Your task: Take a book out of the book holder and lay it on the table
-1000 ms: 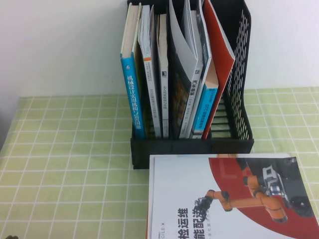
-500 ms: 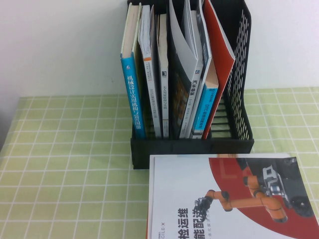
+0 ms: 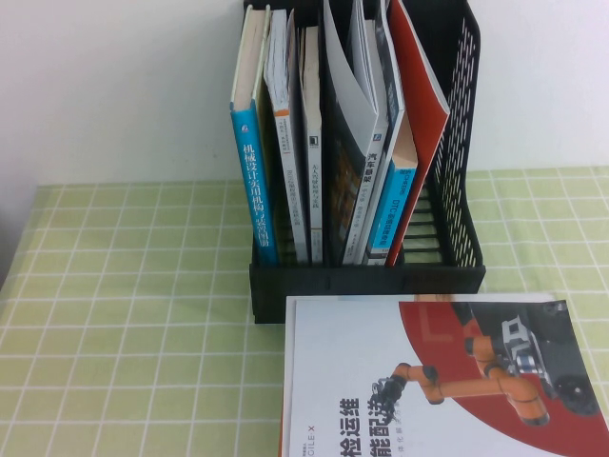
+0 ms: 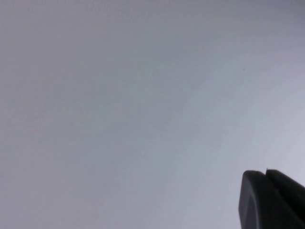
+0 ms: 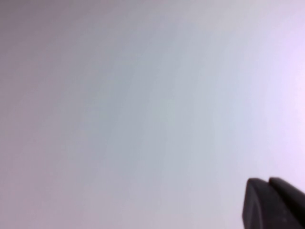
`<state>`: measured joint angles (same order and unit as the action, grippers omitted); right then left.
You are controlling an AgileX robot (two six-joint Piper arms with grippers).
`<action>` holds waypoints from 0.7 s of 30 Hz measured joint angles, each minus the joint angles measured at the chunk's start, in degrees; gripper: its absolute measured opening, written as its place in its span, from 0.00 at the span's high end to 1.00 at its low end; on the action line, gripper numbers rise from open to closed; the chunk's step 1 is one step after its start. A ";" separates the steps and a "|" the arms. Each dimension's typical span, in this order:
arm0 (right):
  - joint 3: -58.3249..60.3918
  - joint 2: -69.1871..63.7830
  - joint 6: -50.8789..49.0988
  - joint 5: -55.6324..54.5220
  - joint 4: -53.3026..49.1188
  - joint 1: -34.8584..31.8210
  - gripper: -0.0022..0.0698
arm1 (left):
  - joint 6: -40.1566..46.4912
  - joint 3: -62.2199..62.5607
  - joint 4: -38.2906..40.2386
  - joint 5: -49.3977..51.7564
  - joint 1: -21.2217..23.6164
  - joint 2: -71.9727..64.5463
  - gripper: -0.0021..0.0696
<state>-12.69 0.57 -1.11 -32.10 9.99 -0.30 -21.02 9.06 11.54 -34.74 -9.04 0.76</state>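
- The book (image 3: 419,114), red cover showing, stands upright in the rightmost occupied slot of the book holder (image 3: 457,152) at the table's (image 3: 124,314) far side
- Left gripper (image 4: 271,200) appears closed, facing blank wall
- Right gripper (image 5: 274,202) closed, holding nothing

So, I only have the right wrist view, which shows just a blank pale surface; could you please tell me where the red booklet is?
Observer: The thin red soft booklet stands leaning in the rightmost slot of the tall black plastic book holder.
Operator: Is anything lying on the table?
Observer: Yes, a white-and-red book with an orange robot arm lies flat on the light green checked table, in front of the holder.
Operator: And the arms?
Observer: Neither appears in the high view. The right pincer is shut, and the left pincer shows only at the edge of its own wrist view, facing a blank pale surface.
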 joint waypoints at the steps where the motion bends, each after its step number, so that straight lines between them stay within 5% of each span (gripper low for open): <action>1: -2.97 0.00 -0.32 1.59 -3.46 0.00 0.97 | 1.13 3.84 -0.94 5.06 0.00 0.00 0.97; 5: -14.34 -2.23 -5.42 8.13 -14.08 0.00 0.97 | 5.86 18.97 -3.93 23.32 0.00 -2.98 0.97; 12: -30.56 -15.00 -11.32 33.24 -17.49 0.00 0.97 | 9.05 36.87 -5.06 45.37 0.00 -20.22 0.97; 17: -37.46 -23.74 -5.83 50.97 -21.39 0.00 0.97 | 13.96 42.68 -7.72 61.41 0.00 -33.42 0.97; 21: -38.30 -26.89 -0.06 58.38 -24.96 0.00 0.97 | 16.59 42.80 -8.56 64.51 0.00 -38.92 0.97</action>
<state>-50.99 -26.32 -1.17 26.28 -14.97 -0.30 -4.43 51.86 2.98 29.77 -9.04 -38.16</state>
